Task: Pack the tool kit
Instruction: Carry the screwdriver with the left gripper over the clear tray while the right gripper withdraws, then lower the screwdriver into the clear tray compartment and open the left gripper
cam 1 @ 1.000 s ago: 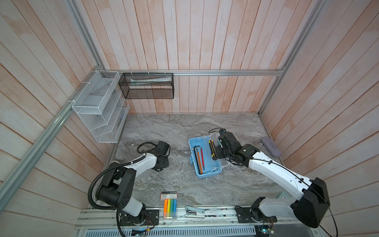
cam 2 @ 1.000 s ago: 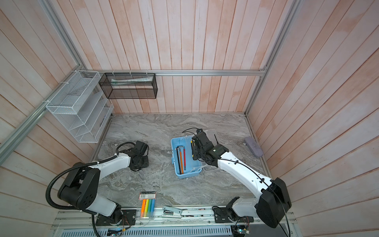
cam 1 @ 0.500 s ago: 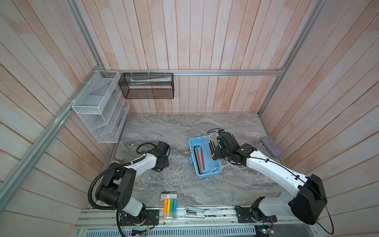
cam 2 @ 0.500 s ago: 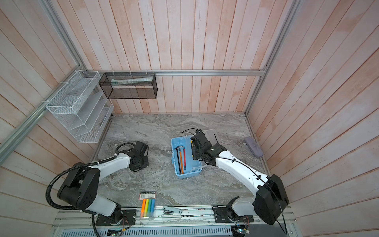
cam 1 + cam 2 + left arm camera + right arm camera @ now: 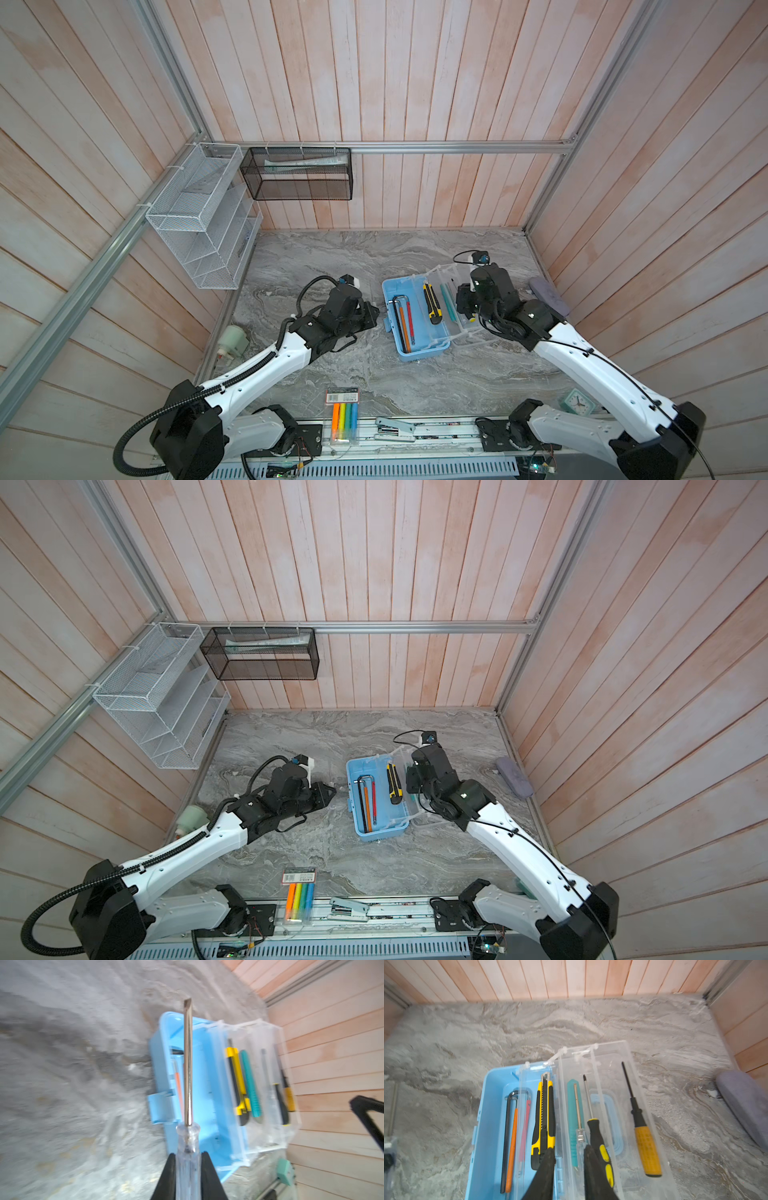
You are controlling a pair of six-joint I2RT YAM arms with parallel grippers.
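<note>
**Left hand** (image 5: 188, 1158): your black fingers (image 5: 169, 1169) are pinching the clear, fluted plastic handle of a flat-blade screwdriver (image 5: 188, 1084). Its bright steel shaft points toward the kit. In both top views this hand is raised over the grey, marble-veined bench (image 5: 365, 257), just left of the kit.

**Tool kit** (image 5: 419, 354): the light blue, round-cornered plastic box stands open on the bench right of centre, between your two hands. Its clear plastic parts are folded out to the right.
- In the blue well lie a black L-shaped hex key (image 5: 508, 1138) and a thin orange rod (image 5: 511, 1147).
- On the clear plastic lie, in order, a yellow-and-black ribbed utility knife (image 5: 543, 1118), a slim teal cutter (image 5: 572, 1113), a black-and-yellow-handled cross-head screwdriver (image 5: 596, 1138) and an orange-handled screwdriver (image 5: 645, 1147).

**Right hand** (image 5: 568, 1152): the matte black fingers stand a narrow gap apart over the clear plastic. They pinch nothing.

**By the right wall:** a grey-lilac oblong case (image 5: 548, 296) with a soft-looking surface lies well apart from the kit.
</note>
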